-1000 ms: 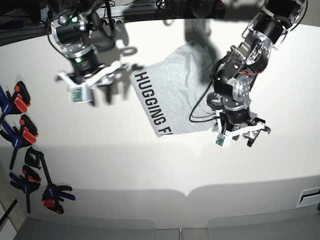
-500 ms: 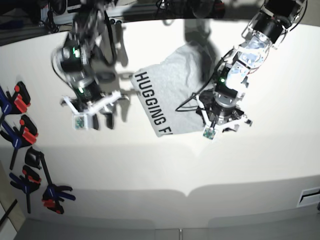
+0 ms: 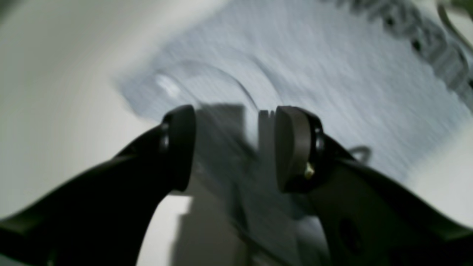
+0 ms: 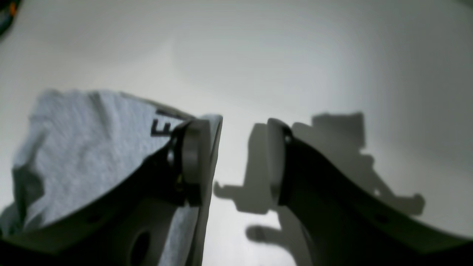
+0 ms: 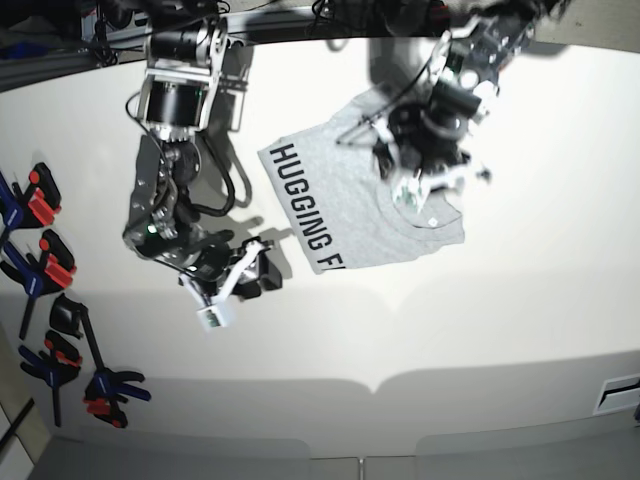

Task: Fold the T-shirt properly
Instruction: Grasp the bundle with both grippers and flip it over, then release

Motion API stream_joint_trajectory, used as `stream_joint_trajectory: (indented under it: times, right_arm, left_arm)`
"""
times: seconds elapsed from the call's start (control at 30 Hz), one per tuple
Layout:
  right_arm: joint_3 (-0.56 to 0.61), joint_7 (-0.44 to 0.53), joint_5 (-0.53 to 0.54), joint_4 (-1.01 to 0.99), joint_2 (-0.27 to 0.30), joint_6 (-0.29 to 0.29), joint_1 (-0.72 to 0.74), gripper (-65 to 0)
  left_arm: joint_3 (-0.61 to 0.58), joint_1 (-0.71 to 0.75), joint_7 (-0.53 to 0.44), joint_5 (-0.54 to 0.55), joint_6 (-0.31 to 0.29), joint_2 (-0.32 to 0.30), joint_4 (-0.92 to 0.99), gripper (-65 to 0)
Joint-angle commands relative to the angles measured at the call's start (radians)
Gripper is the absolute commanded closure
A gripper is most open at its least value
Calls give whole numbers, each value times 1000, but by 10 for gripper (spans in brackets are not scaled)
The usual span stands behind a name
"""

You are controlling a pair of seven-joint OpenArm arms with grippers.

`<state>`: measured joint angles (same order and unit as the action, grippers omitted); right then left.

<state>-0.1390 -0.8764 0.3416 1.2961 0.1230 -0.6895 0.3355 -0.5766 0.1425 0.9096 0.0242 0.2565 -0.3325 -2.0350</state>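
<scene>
The T-shirt lies folded on the white table, light grey with black letters "HUGGING F" along its left edge. My left gripper hovers open over its right part. In the blurred left wrist view the left gripper has grey T-shirt cloth and a curved collar seam beneath it, nothing between the fingers. My right gripper is well above the table, left of the shirt's lower left corner. In the right wrist view the right gripper is open over bare table, and the T-shirt corner lies beside its left finger.
Several black clamps with red and blue handles lie along the table's left edge. Cables and arm bases crowd the back edge. A seam runs across the table near the front.
My left arm has swung from the shirt's lower right corner up over its right part. My right arm has come down from the back left toward the shirt's lower left corner.
</scene>
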Motion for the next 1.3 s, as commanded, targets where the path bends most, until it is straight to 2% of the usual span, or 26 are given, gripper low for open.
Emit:
stream_joint_trajectory:
  times: [0.0, 0.07, 0.27, 0.47, 0.5, 0.57, 0.67, 0.77, 0.83, 0.93, 1.13, 1.27]
  right_arm:
    - [34, 25, 17, -6, 1, -9, 42, -236]
    - [111, 30, 3, -33, 1, -9, 52, -236]
    - [307, 107, -7, -39, -11, -9, 51, -236]
    - [364, 148, -163, -85, -55, -9, 40, -236]
    - [361, 142, -187, -95, -62, 3, 38, -236]
    - [361, 71, -188, -106, -72, 57, 32, -236]
    - [361, -50, -194, -107, -76, 124, 21, -236]
    - [361, -69, -244, -106, -74, 180, 8, -236]
    - [361, -76, -261, -106, -74, 230, -6, -236]
    - [361, -75, -261, -104, -74, 283, -41, -236]
    - [361, -91, -260, -48, -76, 325, -145, -236]
    - [361, -113, -260, 74, -76, 346, -243, -236]
  left_arm:
    - [1, 18, -50, 6, -3, 6, -18, -318]
    - [1, 69, -82, 14, -26, 23, -18, -318]
    - [1, 112, -107, 10, -26, 57, -9, -318]
    - [1, 108, -153, 0, -26, 110, 154, -318]
    - [1, 103, -157, -1, -32, 119, 194, -318]
    - [1, 92, -167, -42, -64, 130, 271, -318]
    - [1, 63, -167, -189, -62, 134, 364, -318]
    - [2, 32, -165, -310, -60, 117, 413, -318]
    - [2, 11, -163, -340, -60, 90, 424, -318]
    - [2, -24, -163, -337, -59, 32, 424, -318]
    - [2, -85, -188, -325, -59, -79, 424, -318]
    - [2, -121, -215, -299, -59, -128, 425, -318]
